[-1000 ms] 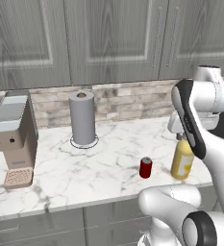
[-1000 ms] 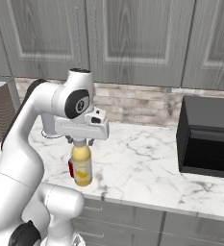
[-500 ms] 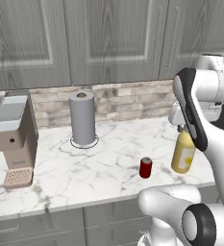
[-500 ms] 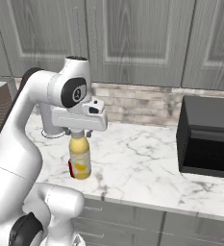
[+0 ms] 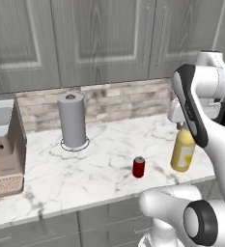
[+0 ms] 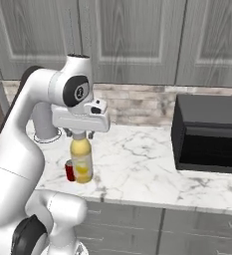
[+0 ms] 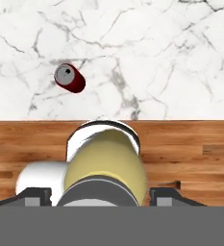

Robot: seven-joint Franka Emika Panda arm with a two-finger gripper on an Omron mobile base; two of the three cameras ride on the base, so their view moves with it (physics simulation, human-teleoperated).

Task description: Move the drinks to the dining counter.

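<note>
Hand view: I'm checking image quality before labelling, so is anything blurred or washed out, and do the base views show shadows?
Hand view: yellow bottle looms soft-edged, red can crisp. Left base view: even light, faint shadow beneath the can. Right base view: black appliance nearly featureless.

From behind my left side, my gripper [image 5: 183, 126] is closed on the neck of the yellow bottle [image 5: 183, 150], holding it upright above the floor just in front of the near edge of the marble worktop [image 5: 99, 159]. The red can [image 5: 138, 167] stands on the marble to the bottle's left, apart from it. Farther back and left stands the grey paper-towel roll [image 5: 72, 120]. A coffee machine [image 5: 4, 144] sits at the far left, and grey cabinets [image 5: 104, 38] hang above the stone backsplash [image 5: 119, 100].
</note>
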